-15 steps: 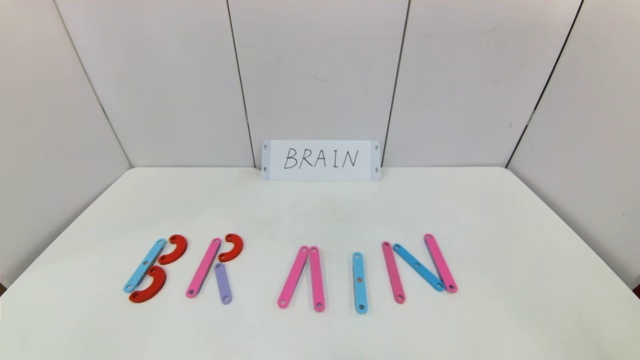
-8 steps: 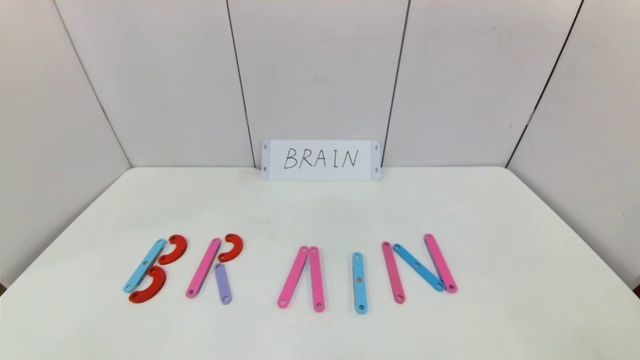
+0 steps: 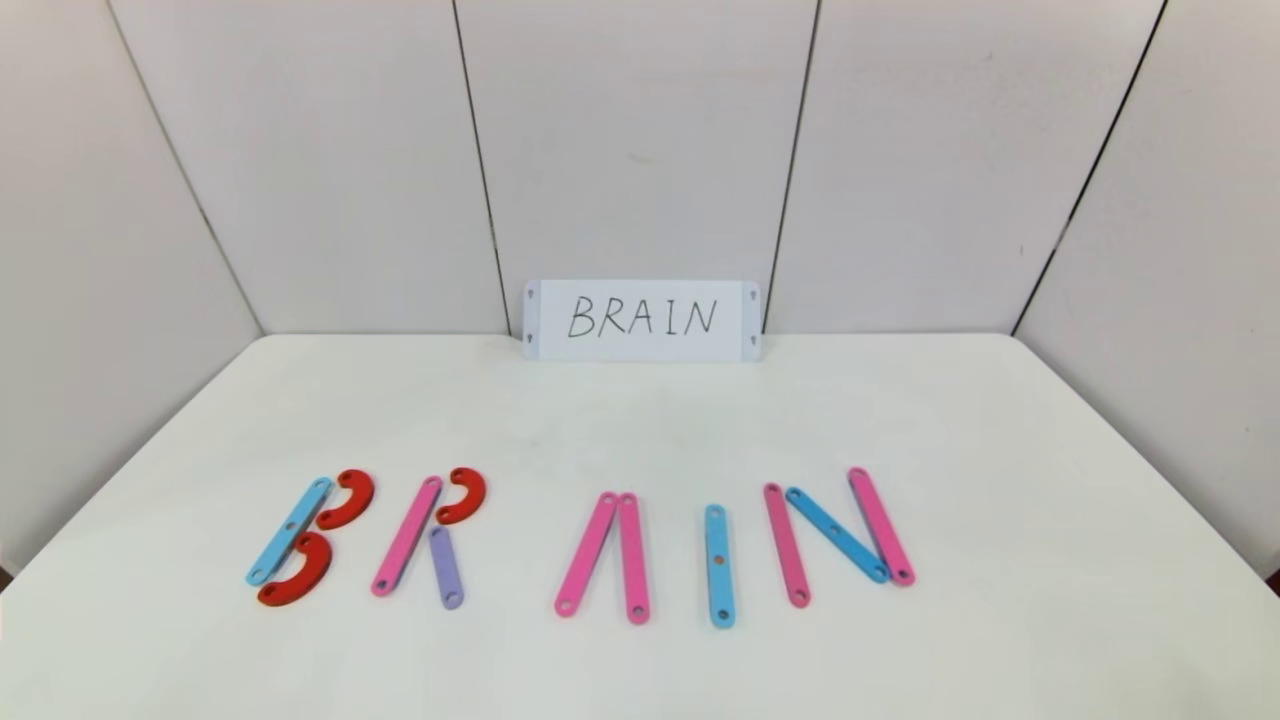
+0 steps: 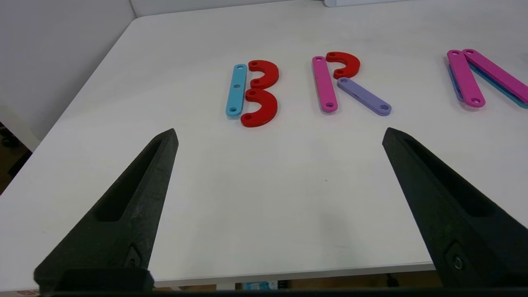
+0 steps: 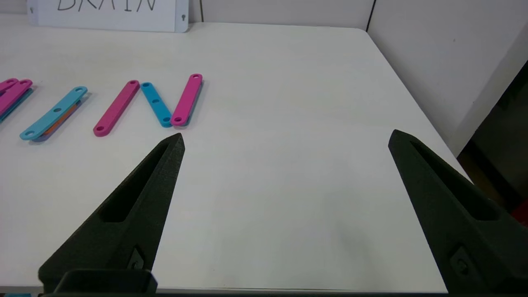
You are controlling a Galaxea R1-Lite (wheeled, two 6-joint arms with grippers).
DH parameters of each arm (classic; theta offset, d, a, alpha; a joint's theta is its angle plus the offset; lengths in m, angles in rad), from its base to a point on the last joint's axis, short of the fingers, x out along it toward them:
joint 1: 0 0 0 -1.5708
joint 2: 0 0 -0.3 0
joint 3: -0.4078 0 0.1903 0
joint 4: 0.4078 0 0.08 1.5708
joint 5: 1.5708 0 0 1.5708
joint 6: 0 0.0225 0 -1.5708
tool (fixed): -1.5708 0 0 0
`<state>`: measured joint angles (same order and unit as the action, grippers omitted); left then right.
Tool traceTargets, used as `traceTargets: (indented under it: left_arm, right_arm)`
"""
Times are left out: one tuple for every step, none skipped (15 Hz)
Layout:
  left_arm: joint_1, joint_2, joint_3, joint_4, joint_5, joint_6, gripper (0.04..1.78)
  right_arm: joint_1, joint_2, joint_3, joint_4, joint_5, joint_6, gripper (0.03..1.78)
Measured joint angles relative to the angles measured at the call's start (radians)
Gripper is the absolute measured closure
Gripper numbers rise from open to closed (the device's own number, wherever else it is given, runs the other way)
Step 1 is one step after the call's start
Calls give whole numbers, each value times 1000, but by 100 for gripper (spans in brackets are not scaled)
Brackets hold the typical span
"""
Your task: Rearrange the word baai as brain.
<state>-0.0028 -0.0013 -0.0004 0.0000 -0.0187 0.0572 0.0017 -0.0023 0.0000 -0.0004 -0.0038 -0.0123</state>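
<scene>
**Plastic letters spell BRAIN along the near side of the table**

The plastic letters (image 3: 580,545) lie in a row across the near half of the white table (image 3: 640,420): a blue-and-red B at left, a pink, red and purple R, two pink strips meeting at their far ends as an A, a single blue I, then a pink-blue-pink N at right. At the far edge a white card (image 3: 641,320) reads "BRAIN" in black handwriting. The left gripper (image 4: 280,134) hangs near the table's front edge before the B and R, fingers spread wide, holding nothing. The right gripper (image 5: 286,138) hangs near the N, likewise spread and empty.
</scene>
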Motion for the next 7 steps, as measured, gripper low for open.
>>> traceTargets:
  left_arm:
    - [0,0,0,4,3,-8,8]
    - [0,0,0,6,5,-16,8]
    - [0,0,0,6,5,-18,8]
    - [0,0,0,6,5,-19,8]
    - [0,0,0,6,6,-19,8]
    - [0,0,0,6,6,-20,8]
    - [0,0,0,6,6,-24,8]
  right_arm:
    - [0,0,0,0,-2,15,8]
    - [0,0,0,-2,-3,16,8]
    - [-1,0,0,-2,-3,17,8]
    - [-1,0,0,-2,-3,24,8]
    - [-1,0,0,-2,-3,27,8]
    - [-1,0,0,-2,-3,28,8]
    - [-1,0,0,-2,-4,28,8]
